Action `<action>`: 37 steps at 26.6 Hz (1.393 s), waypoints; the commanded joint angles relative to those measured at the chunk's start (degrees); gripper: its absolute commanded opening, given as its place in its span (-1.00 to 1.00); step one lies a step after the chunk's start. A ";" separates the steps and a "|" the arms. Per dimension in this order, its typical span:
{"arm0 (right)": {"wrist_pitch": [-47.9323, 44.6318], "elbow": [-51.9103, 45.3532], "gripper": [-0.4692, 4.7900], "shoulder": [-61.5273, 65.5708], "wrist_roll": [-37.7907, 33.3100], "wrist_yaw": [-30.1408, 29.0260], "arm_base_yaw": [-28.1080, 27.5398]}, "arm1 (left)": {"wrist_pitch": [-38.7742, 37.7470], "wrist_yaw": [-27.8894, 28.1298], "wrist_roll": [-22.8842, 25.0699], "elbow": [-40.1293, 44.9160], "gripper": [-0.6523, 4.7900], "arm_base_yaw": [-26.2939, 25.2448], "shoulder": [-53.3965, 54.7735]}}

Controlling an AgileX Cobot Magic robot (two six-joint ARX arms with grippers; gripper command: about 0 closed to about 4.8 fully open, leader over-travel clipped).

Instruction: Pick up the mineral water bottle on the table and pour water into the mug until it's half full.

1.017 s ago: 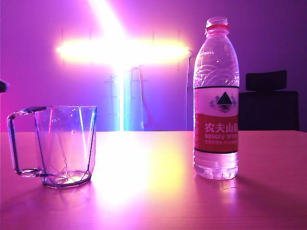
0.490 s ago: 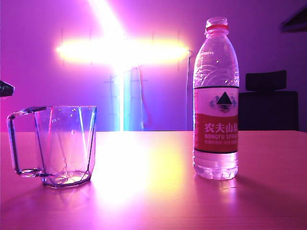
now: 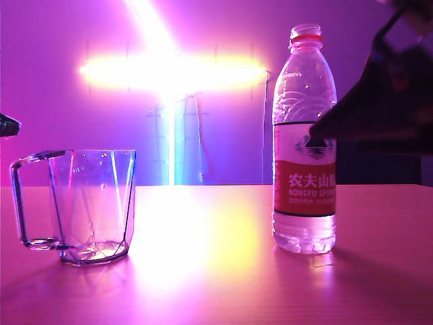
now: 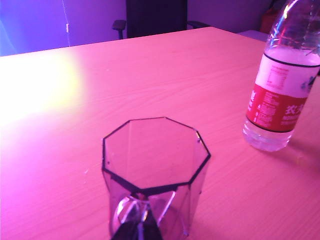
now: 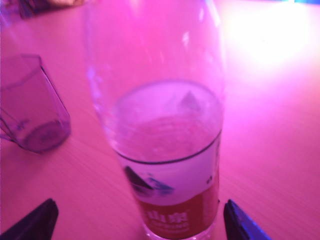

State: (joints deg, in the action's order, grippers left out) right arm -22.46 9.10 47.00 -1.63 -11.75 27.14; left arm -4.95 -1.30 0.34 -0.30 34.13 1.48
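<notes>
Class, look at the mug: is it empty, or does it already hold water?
Empty. The left wrist view looks down into the mug and shows no liquid; the exterior view shows no waterline through its clear walls.

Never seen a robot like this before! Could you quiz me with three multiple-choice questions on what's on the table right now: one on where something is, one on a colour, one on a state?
1. Where does the mineral water bottle stand relative to the mug in the exterior view?
A. Right of it
B. Left of it
C. Inside it

2. What colour is the bottle's neck ring?
A. Green
B. Red
C. Black

3. How is the right hand?
A. Shut on the bottle
C. Shut on the mug
B. Open, a finger on each side of the bottle

Answers: 1 A, the bottle stands apart on the right. 2 B, a red band under the cap. 3 B, the right wrist view shows both fingertips clear of the bottle.
</notes>
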 commanded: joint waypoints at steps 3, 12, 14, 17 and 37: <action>-17.51 0.35 1.00 11.93 0.39 0.39 -0.20 | 0.74 -0.04 -0.15 -0.22 -0.77 0.02 0.02; -39.28 1.51 1.00 34.05 -0.48 -0.44 -0.20 | 0.74 0.00 -0.15 -0.22 -0.77 0.02 0.02; -40.48 2.56 1.00 36.59 -1.70 -0.37 -0.20 | 0.76 0.00 -0.15 -0.22 -0.77 0.02 0.02; -42.27 4.57 1.00 40.02 -1.75 -0.42 -0.20 | 0.74 0.00 -0.15 -0.22 -0.77 0.02 0.02; -46.97 6.67 0.17 40.52 0.83 -1.95 0.11 | 0.74 0.00 -0.15 -0.22 -0.77 -1.77 -0.66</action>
State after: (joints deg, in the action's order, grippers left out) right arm -64.97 14.61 87.90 -2.17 -12.49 26.96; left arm -4.95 -1.30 0.34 -0.30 33.01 0.78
